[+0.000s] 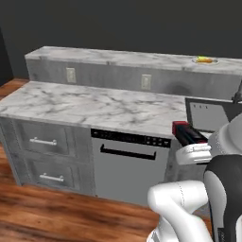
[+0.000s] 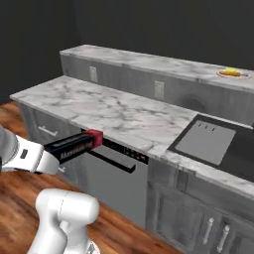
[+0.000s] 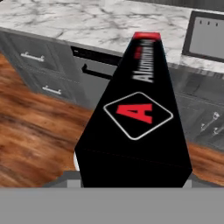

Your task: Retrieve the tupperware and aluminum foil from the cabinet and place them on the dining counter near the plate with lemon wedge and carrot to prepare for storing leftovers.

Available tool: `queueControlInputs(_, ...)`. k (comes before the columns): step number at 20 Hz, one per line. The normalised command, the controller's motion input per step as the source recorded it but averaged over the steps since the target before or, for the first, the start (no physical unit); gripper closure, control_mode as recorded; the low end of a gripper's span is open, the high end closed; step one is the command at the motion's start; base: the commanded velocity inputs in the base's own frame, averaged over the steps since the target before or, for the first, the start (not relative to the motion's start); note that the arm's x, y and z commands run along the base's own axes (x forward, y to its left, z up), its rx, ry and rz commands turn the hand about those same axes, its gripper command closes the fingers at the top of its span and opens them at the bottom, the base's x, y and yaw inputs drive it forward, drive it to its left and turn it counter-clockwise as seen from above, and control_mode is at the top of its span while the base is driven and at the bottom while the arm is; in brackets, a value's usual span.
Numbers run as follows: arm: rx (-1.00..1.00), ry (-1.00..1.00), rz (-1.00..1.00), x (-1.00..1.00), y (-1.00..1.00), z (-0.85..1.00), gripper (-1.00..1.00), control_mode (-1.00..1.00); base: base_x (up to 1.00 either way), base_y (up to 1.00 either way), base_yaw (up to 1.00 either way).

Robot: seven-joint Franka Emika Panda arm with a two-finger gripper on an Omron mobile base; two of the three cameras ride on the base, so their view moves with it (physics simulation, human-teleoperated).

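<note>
The gripper (image 2: pixel 49 159) is clamped on the aluminum foil (image 2: pixel 74 145), a long, slim black carton with a red end and pale lettering, which juts from the hand in front of the grey-fronted dishwasher (image 1: pixel 127 165), short of the lower marble worktop (image 1: pixel 94 106). Held by one end, the carton could swing or slip, and its red tip could clip the worktop edge on the way to the dining counter (image 1: pixel 123 59), the raised marble ledge behind that worktop, where the small pale plate (image 1: pixel 205 60) sits at the far right. Around the worktop lie a dark sink (image 2: pixel 206 140), grey drawers (image 1: pixel 45 156) and a wooden floor (image 1: pixel 56 212).
</note>
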Motion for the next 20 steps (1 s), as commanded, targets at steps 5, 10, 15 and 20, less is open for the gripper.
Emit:
queueControlInputs(5,0.00,0.00,0.00,0.00,0.00,0.00,1.00,1.00,0.72,1.00,0.07)
queueControlInputs(10,0.00,0.00,0.00,0.00,0.00,0.00,1.00,1.00,0.53,1.00,0.07)
queueControlInputs(15,0.00,0.00,0.00,0.00,0.00,0.00,1.00,1.00,0.64,1.00,0.16)
queueControlInputs(20,0.00,0.00,0.00,0.00,0.00,0.00,1.00,1.00,0.72,1.00,0.27)
